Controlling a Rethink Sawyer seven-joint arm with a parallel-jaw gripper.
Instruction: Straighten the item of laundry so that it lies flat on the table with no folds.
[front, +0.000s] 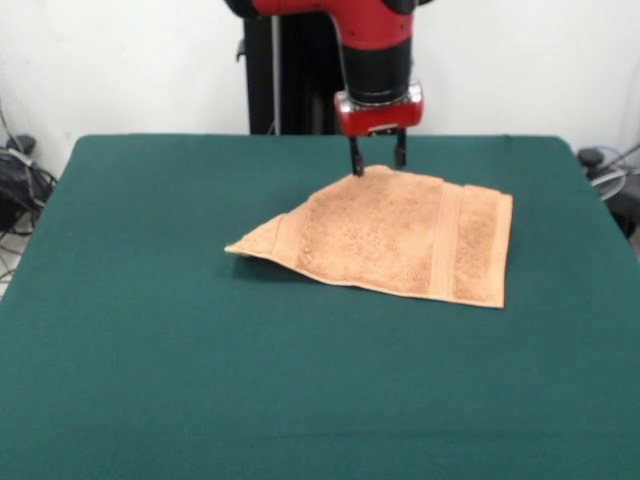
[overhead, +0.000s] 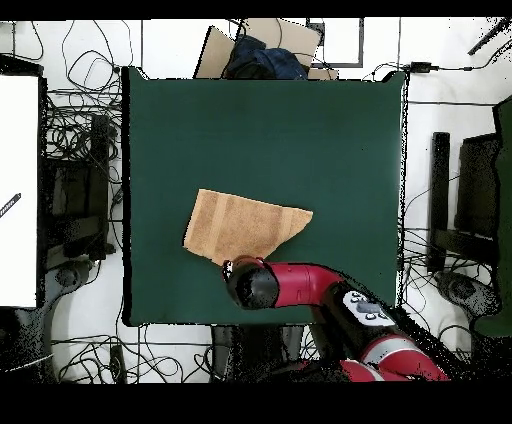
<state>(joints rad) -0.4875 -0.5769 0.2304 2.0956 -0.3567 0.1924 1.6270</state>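
Observation:
The peach-tan towel (front: 400, 235) lies on the dark green table (front: 150, 350), a little right of centre and toward the robot's side. Its left part is folded, so it tapers to a point at the left; a border band runs near its right edge. My gripper (front: 377, 162) hangs at the towel's far corner with its fingers apart. One fingertip (front: 356, 168) is just at the cloth's edge. In the overhead view the towel (overhead: 245, 225) lies on the table (overhead: 300, 130). There the red arm's wrist (overhead: 250, 283) covers the gripper and the towel's near edge.
The robot's black pedestal (front: 285, 70) stands behind the table's far edge. Cables (overhead: 80, 150) lie on the floor around the table. A cardboard box with a dark bundle (overhead: 262, 55) sits beyond one side. Black gear (overhead: 470, 200) stands at the right.

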